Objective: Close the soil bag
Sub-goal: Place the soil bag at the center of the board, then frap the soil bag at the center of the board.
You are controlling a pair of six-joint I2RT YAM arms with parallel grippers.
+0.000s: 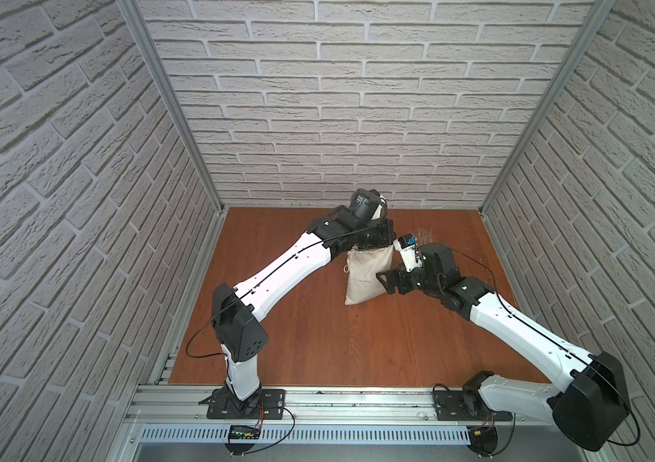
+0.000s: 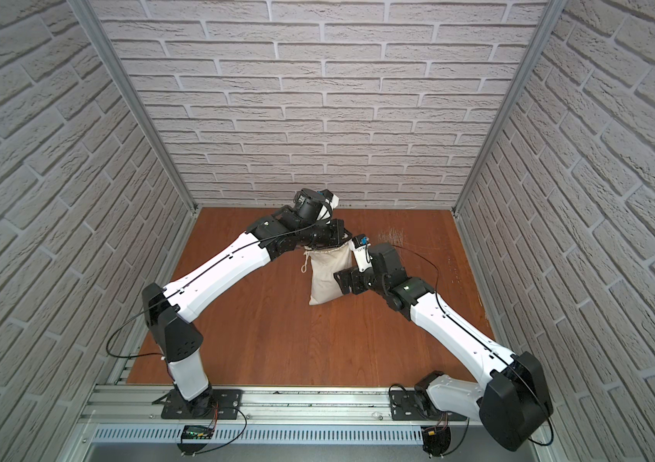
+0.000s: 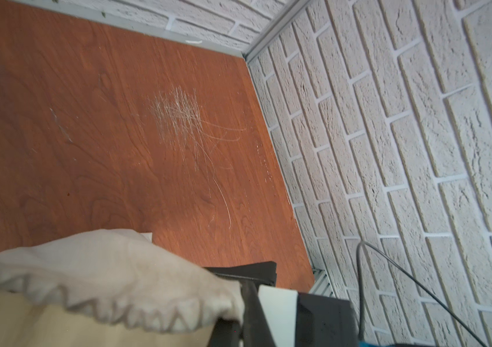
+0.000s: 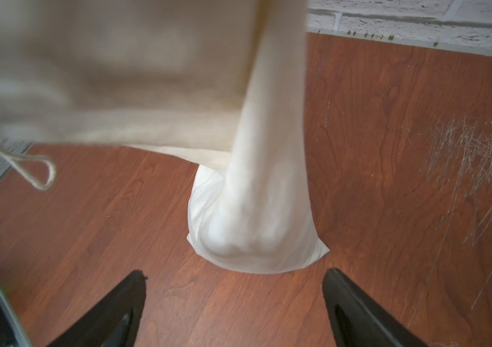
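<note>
The soil bag (image 1: 366, 280) is a cream cloth sack standing upright on the wooden table (image 1: 318, 340), seen in both top views (image 2: 326, 280). Its gathered hem (image 3: 136, 300) is pinched at one end by my left gripper (image 3: 243, 305), which is shut on it from above. A loop of beige cord (image 1: 346, 266) hangs from the hem's other end (image 4: 38, 172). My right gripper (image 4: 234, 275) stands open beside the bag's lower part (image 4: 253, 234), apart from it, with only table between its fingers. In a top view the right gripper (image 1: 382, 282) sits at the bag's right side.
Pale scratch marks (image 1: 424, 232) mar the table behind the right wrist. Brick-patterned walls (image 1: 318, 120) close in the back and both sides. A metal rail (image 1: 338, 404) with both arm bases runs along the front edge.
</note>
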